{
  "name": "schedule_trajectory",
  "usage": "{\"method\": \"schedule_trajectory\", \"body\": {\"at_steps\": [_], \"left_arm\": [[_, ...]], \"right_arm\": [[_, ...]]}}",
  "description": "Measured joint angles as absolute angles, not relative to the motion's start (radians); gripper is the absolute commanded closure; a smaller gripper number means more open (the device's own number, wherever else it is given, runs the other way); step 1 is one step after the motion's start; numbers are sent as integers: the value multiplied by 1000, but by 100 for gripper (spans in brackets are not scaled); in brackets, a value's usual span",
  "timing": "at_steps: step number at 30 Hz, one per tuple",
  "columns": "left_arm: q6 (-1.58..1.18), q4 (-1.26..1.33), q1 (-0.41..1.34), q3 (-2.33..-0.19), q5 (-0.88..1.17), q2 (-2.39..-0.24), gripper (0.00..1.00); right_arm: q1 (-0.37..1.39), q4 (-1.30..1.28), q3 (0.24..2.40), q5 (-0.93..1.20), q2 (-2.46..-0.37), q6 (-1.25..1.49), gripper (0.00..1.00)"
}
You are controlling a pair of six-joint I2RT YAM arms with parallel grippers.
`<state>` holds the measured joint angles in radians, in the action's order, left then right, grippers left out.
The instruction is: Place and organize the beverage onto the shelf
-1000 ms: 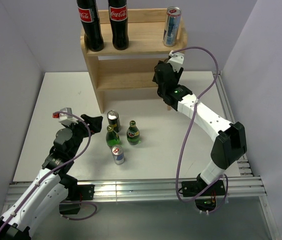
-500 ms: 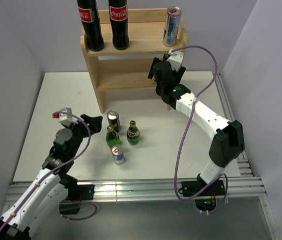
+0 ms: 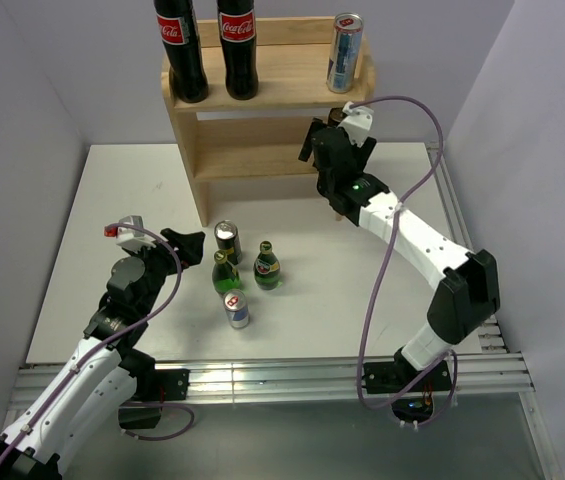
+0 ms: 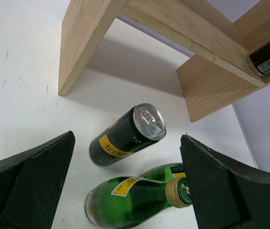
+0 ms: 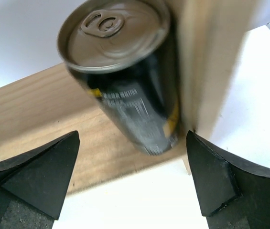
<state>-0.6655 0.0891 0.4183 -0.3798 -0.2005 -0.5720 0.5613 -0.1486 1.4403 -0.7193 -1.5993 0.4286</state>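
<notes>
Obs.: shelf point(image 3: 282, 88) stands at 12 o'clock on the tabletop point(image 3: 122, 200). Top tier holds two cola bottles point(image 3: 182, 50) and a tall silver can point(image 3: 344, 52).

Right claw point(image 3: 324, 140) is at the 3 o'clock end of the lower tier. The wrist view shows its fingers spread wide on either side of a black can point(image 5: 125, 81) without touching it. The can sits on the tier, tight against the side panel point(image 5: 211, 62). Picture is slightly blurred, so I cannot tell if the base sits flat.

Left claw point(image 3: 194, 246) is also spread wide and holds nothing. It is well above the tabletop, to the left of the yellow-label can point(image 4: 125, 136). Two green bottles point(image 3: 225, 272) and a small silver can point(image 3: 237, 310) wait at that can's 6 o'clock.

Step in hand (judged): clear the right claw from the placed can.

How to do it well:
- Keep fingers fully apart.
- Back out straight toward 6 o'clock.
- No sideways sweep, since the panel-side finger has little room.
- Do not lift until clear of the top tier's edge.

Left claw: centre on the can body before closing, to avoid nudging the bottles.
</notes>
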Motion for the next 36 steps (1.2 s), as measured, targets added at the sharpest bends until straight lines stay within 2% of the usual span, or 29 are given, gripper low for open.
{"method": "schedule_trajectory", "body": {"at_steps": [14, 18, 22, 25, 28, 36], "left_arm": [[-665, 89, 419, -380, -201, -572, 1], [-665, 89, 419, -380, -201, -572, 1], [-665, 89, 419, -380, -201, -572, 1], [-665, 89, 419, -380, -202, -571, 1], [-665, 89, 419, -379, -204, -571, 1], [-665, 91, 419, -380, -204, -574, 1]], "right_arm": [[727, -156, 1272, -818, -1258, 404, 0], [868, -138, 1130, -825, -1145, 444, 0], [1058, -14, 834, -818, -1039, 477, 0], [1162, 13, 698, -794, -1071, 530, 0], [1191, 62, 627, -748, -1158, 577, 0], [1189, 243, 617, -691, -1399, 599, 0]]}}
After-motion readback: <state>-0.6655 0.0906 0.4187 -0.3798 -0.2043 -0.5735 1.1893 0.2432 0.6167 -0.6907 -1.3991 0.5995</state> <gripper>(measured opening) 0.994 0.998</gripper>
